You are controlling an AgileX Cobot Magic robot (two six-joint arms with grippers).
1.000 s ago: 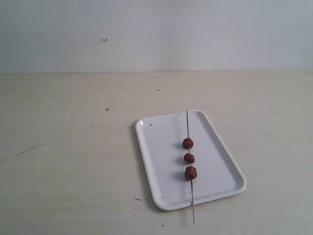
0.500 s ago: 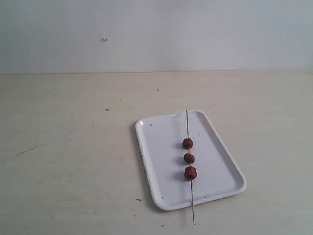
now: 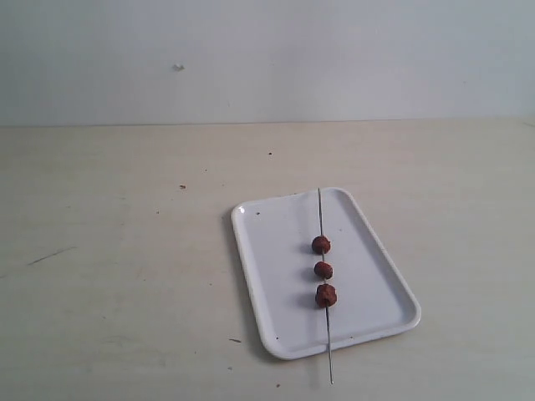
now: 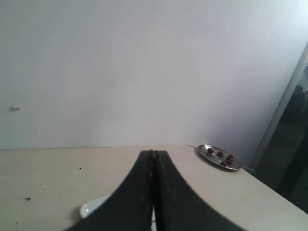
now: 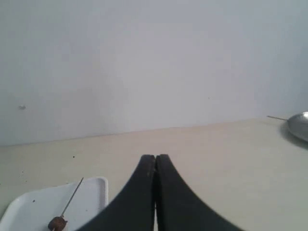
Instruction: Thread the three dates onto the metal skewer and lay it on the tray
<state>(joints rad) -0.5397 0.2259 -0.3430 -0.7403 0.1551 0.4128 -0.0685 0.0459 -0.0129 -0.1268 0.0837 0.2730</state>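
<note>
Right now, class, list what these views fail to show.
Exterior view: both grippers lie outside the frame.
Right wrist view: the right gripper and the frame edge cut off the tray; only one date shows.
Left wrist view: the left gripper hides most of the tray; lumps on the far metal plate are too small.

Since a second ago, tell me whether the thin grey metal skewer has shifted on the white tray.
No. The thin grey metal skewer crosses the white rectangular tray's far and near rims at the same spots as before.

Left tool (image 4: 154, 158): matte black, two smooth halves, curved outer edges flaring toward base. Right tool (image 5: 155, 160): identical.
</note>
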